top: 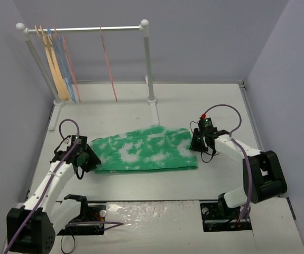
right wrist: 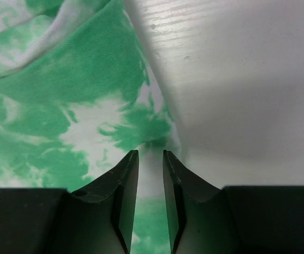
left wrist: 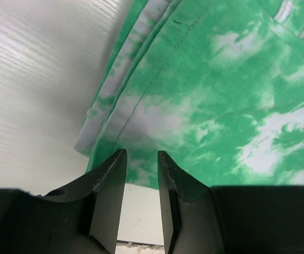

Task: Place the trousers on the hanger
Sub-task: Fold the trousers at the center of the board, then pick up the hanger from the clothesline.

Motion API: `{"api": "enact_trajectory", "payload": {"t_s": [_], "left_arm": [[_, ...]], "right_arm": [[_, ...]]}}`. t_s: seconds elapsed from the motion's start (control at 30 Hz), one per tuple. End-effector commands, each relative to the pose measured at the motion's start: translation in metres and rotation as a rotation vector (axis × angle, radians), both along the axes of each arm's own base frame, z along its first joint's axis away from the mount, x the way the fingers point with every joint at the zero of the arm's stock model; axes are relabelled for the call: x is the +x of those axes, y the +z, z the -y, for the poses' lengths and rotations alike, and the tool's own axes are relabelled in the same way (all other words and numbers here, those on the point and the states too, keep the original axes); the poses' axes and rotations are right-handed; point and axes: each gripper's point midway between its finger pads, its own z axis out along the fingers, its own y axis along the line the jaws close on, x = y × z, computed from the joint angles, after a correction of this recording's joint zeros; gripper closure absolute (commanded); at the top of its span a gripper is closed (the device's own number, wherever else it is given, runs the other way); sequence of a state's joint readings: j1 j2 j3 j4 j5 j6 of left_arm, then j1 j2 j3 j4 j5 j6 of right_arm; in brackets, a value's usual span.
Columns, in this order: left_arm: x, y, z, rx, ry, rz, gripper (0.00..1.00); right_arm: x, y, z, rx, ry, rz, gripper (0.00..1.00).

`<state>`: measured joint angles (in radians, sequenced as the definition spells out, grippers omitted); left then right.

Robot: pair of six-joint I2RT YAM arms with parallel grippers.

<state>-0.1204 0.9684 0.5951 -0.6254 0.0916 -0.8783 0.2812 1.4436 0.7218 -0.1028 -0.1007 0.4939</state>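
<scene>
Top external view: the trousers (top: pixel 144 150) lie flat on the bench (top: pixel 141 182). The left claw (top: pixel 85 159) sits at their left end and the right claw (top: pixel 202 143) at their right, each narrowed to a slit over the cloth's edge. Neither has cloth pinched yet. The hanger (top: pixel 108 63) hangs from the rail (top: pixel 88 28), well apart. A shallow bite could catch only one layer, and the cloth would likely slip or sag once lifted.

Green-and-white tie-dye trousers (top: pixel 144 151) flat on table (top: pixel 210 106); thin pink wire hanger (top: pixel 108 66) on rail (top: pixel 83 29) behind.
</scene>
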Motion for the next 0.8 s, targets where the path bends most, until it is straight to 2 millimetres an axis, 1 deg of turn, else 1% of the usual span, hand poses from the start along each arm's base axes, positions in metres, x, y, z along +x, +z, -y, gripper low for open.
{"api": "enact_trajectory", "payload": {"t_s": [0.0,0.07,0.1,0.13,0.2,0.27,0.37,0.43,0.5,0.57,0.63,0.7,0.77], "left_arm": [[0.023,0.058,0.002,0.035,-0.072,0.184,0.73],[0.037,0.08,0.003,0.055,-0.104,0.256,0.73],[0.044,0.084,0.004,0.057,-0.114,0.28,0.73],[0.048,0.083,0.005,0.059,-0.125,0.28,0.73],[0.057,0.077,0.008,0.051,-0.134,0.276,0.73],[0.062,0.066,0.01,0.041,-0.133,0.266,0.73],[0.065,0.046,0.012,0.033,-0.12,0.219,0.73],[0.059,0.028,0.013,0.024,-0.117,0.168,0.73],[0.053,0.017,0.013,0.017,-0.103,0.133,0.73],[0.051,0.013,0.012,0.01,-0.088,0.12,0.73],[0.047,0.009,0.011,0.01,-0.076,0.112,0.73],[0.044,0.006,0.009,0.019,-0.069,0.102,0.73],[0.043,0.005,0.007,0.026,-0.067,0.092,0.73]], "right_arm": [[0.035,0.071,-0.009,0.033,0.057,0.22,0.81],[0.055,0.102,-0.017,0.056,0.101,0.316,0.86],[0.063,0.111,-0.023,0.074,0.123,0.349,0.86],[0.068,0.115,-0.031,0.099,0.158,0.359,0.88],[0.082,0.112,-0.042,0.129,0.195,0.375,0.91],[0.093,0.103,-0.051,0.168,0.22,0.381,0.92],[0.104,0.084,-0.053,0.221,0.207,0.37,0.94],[0.105,0.059,-0.045,0.256,0.183,0.329,0.94],[0.102,0.035,-0.038,0.273,0.159,0.295,0.95],[0.101,0.022,-0.026,0.264,0.131,0.274,0.96],[0.093,-0.003,-0.013,0.229,0.116,0.22,0.96],[0.092,-0.01,0.001,0.186,0.092,0.205,0.97],[0.092,-0.01,0.011,0.142,0.087,0.195,0.97]]}}
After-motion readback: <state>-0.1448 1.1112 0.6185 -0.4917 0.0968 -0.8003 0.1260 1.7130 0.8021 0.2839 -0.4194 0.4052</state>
